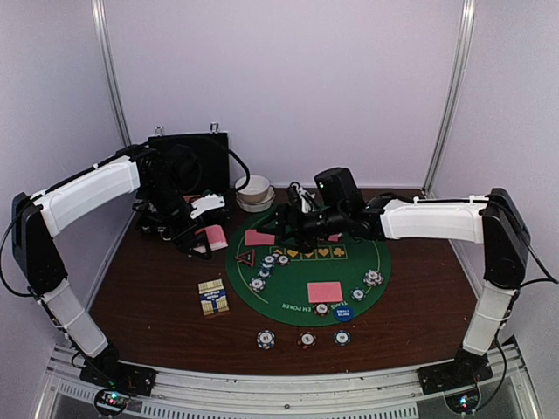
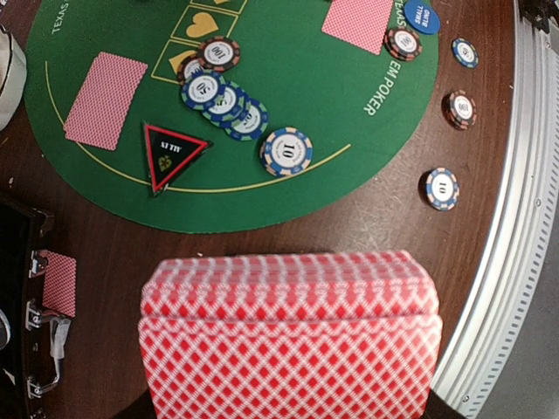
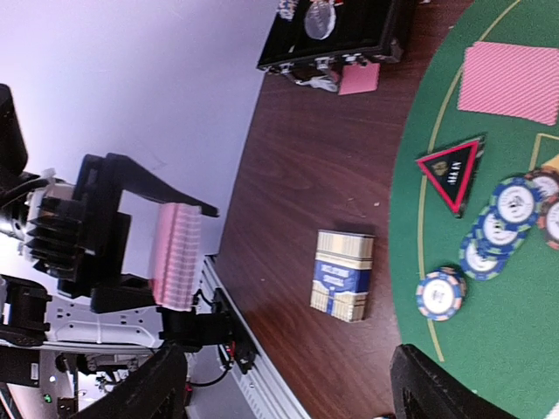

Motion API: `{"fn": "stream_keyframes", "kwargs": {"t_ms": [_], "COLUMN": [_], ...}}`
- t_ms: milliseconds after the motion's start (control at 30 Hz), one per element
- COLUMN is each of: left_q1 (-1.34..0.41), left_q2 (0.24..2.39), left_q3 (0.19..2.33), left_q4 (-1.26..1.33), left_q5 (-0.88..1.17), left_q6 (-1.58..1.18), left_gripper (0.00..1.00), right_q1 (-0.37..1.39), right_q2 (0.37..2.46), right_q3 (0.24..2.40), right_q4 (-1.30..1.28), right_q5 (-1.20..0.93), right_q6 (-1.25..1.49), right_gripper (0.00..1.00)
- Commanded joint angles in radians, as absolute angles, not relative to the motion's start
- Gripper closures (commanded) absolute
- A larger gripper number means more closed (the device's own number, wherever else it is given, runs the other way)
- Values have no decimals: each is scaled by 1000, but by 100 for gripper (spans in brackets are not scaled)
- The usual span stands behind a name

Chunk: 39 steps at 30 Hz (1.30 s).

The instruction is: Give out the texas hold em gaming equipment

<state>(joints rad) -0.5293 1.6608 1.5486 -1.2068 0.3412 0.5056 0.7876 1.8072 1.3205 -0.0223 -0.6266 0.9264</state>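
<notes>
Top view: left end effector [image 1: 203,237] grips the pink-backed deck [image 1: 213,236] above the table's [image 1: 148,297] left side; right end effector [image 1: 278,225] hovers over the green mat [image 1: 288,297].
Left wrist: red triangle token [image 2: 173,154], striped chips [image 2: 224,98] on the mat.
Right wrist: right fingers [image 3: 424,388] spread wide, empty; card box [image 3: 342,275] beside mat.

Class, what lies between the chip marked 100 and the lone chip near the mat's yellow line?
An overlapping row of blue and green striped chips, seen most clearly in the left wrist view.
</notes>
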Motion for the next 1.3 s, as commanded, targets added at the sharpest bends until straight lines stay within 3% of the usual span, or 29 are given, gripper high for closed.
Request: {"fn": "stream_keyframes", "kwargs": {"t_ms": [0,1267], "left_q1": [-525,-524], "left_q2": [1662,1663], "left_q3": [1585,1583], "left_q4": [-1206,-1204], "left_q5": [375,385], "left_q6": [494,495], "left_gripper": [100,100], "right_q1": [838,938], "right_q2": [1854,2208], "right_q3": [1381,1681], "right_q4": [142,357], "right_q5": [-637,-731], "right_q6": [1029,1238], "right_gripper": [17,22]}}
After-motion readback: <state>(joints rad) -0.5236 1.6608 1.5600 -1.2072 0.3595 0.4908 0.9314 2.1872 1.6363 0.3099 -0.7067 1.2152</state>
